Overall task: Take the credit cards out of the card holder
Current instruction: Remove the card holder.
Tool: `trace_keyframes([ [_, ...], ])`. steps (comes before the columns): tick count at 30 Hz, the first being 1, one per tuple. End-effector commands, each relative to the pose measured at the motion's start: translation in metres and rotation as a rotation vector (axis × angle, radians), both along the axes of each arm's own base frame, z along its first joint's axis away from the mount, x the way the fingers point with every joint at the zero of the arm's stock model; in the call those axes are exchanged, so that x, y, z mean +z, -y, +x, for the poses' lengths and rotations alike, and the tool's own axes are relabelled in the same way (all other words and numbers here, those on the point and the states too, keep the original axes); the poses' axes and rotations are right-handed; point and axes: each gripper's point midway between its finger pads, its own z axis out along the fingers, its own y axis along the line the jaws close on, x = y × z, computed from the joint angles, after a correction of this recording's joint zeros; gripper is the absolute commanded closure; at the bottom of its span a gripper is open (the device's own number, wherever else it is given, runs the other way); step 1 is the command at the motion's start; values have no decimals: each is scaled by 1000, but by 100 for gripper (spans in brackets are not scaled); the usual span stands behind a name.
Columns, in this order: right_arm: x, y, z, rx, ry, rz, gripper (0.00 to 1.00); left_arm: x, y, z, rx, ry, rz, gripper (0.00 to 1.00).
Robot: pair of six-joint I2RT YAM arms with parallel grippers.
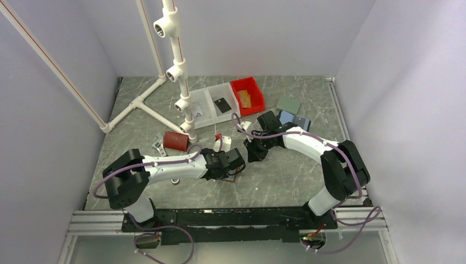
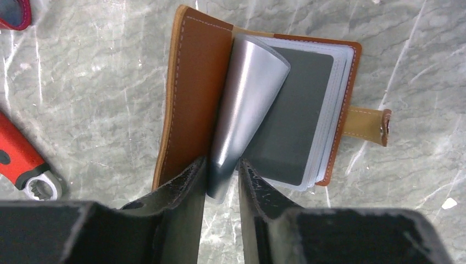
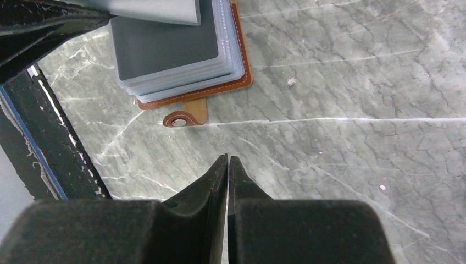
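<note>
The brown leather card holder lies open on the marble table, its snap strap pointing right. A stack of clear sleeves shows a dark credit card on top. A pale grey credit card curls up from the spine, and my left gripper is closing on its near end, one finger on each face. In the top view the left gripper covers most of the card holder. My right gripper is shut and empty, hovering a little off the strap side of the card holder.
A red-handled wrench lies left of the holder. A dark red object lies behind the left arm. Further back are a clear tray with a black card, a red bin, a blue case and a white pipe frame.
</note>
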Motion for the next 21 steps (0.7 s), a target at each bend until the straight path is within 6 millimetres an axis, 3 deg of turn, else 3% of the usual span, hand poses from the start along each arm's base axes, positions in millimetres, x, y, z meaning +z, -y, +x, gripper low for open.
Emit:
trace_keyframes([
  [1,12,-9,8,12,28,42,93,6,-6,8,27,33,30,70],
  [8,19,-14,1,50,10,84,90,-2,-7,8,42,-1,-53,100],
  [15,35,-22,-14,136,-11,167,73,0,-1,0,41,-45,-265,100],
  [21,52,-28,-28,201,-24,249,69,12,20,-14,16,-65,-527,100],
])
